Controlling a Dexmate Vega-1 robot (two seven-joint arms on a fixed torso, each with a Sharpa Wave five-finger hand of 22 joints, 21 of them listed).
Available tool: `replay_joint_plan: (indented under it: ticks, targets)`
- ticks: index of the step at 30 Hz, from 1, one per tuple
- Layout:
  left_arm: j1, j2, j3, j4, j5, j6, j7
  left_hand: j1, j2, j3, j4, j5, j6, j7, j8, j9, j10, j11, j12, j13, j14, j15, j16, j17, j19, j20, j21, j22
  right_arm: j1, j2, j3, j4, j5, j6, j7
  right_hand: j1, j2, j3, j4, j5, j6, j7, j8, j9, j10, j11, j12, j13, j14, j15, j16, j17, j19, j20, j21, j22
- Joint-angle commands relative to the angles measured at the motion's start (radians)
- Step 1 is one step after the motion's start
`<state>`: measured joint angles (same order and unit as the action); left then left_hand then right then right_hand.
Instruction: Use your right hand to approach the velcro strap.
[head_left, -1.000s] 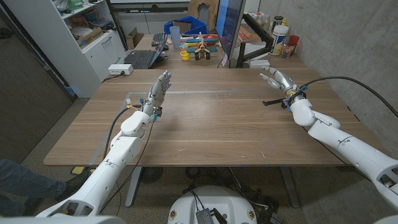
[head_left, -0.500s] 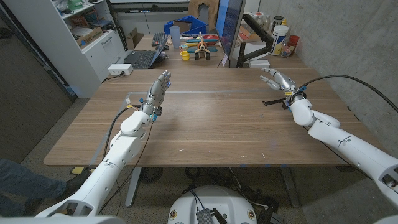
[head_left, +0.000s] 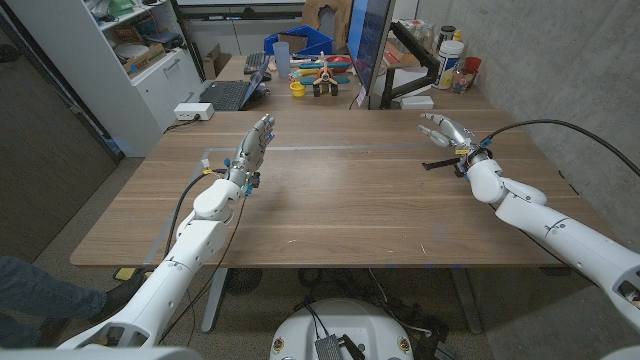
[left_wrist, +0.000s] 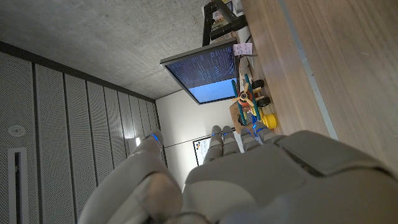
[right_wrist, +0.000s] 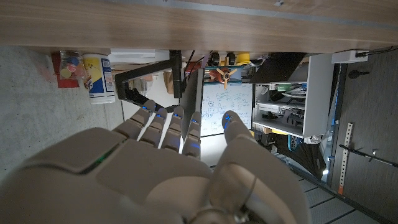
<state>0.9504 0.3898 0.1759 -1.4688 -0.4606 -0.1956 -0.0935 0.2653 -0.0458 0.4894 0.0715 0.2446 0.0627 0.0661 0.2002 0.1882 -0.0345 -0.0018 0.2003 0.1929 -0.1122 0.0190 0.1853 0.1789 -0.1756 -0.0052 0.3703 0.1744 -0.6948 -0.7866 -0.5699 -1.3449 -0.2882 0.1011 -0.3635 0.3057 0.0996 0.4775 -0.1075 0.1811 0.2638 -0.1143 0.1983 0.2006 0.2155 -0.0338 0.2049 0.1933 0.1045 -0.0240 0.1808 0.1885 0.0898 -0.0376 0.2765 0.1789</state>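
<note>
A thin black velcro strap (head_left: 437, 164) lies on the wooden table (head_left: 340, 200) at the right. My right hand (head_left: 447, 131) hovers just beyond it, fingers spread and extended toward the table's far edge, holding nothing; the strap sits close beside its wrist. In the right wrist view the palm of that hand (right_wrist: 161, 168) shows with fingers straight. At the table's left my left hand (head_left: 255, 143) is raised with fingers straight and apart, empty. Its palm (left_wrist: 261, 180) shows in the left wrist view.
A monitor (head_left: 370, 45) on a black arm stands at the far edge, with colourful toys (head_left: 322, 75), a laptop (head_left: 232, 93) and a blue bin (head_left: 298, 42) behind. Bottles and a white canister (head_left: 451, 60) stand at the far right. A tape line (head_left: 330, 148) crosses the table.
My right hand has lowered slightly beyond the strap. The left arm and the strap have not moved.
</note>
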Motion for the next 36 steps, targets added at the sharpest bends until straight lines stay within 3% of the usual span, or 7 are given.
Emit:
replay_joint_plan:
  ticks: [1,14,36]
  targets:
    - [0.005,0.001,-0.001,-0.004,-0.005,-0.005,-0.002,0.003,0.011,-0.007,0.0,-0.001,0.006,0.004,0.003,0.002,-0.005,-0.003,0.006,0.002,-0.007,0.001,0.004,0.005,-0.061,0.005,-0.001,0.004,0.006,-0.004,-0.01,-0.003,-0.011,-0.025,0.005,-0.01,-0.002,0.004,-0.006,-0.001,-0.005,0.003,-0.003,0.0,-0.003,-0.002,0.001,0.001,-0.009,0.002,-0.002,0.001,-0.012,0.001,-0.01,0.003]
    - [0.009,0.004,-0.001,-0.009,-0.004,0.0,0.001,0.003,0.012,-0.009,0.0,-0.001,0.01,0.011,0.004,0.002,-0.006,-0.004,0.006,0.002,-0.008,0.002,0.004,0.005,-0.06,0.005,-0.005,0.004,0.015,-0.005,-0.026,0.004,-0.026,-0.061,0.013,-0.013,-0.004,0.004,-0.007,-0.002,-0.004,0.002,-0.001,0.0,-0.013,-0.004,0.001,0.001,-0.045,0.008,-0.007,0.001,-0.034,0.003,-0.026,0.004]
    - [0.015,0.011,0.0,-0.029,-0.001,0.009,0.008,0.004,0.013,-0.012,0.0,-0.001,0.013,0.009,0.004,0.002,-0.006,-0.004,0.006,0.002,-0.009,0.001,0.004,0.005,-0.058,0.005,-0.012,0.004,0.015,-0.01,-0.035,0.012,-0.02,-0.095,0.017,-0.016,-0.005,0.004,-0.007,-0.002,-0.012,0.001,-0.002,0.0,-0.023,0.0,0.001,0.001,-0.052,0.008,-0.002,0.001,-0.04,-0.004,-0.035,0.004]
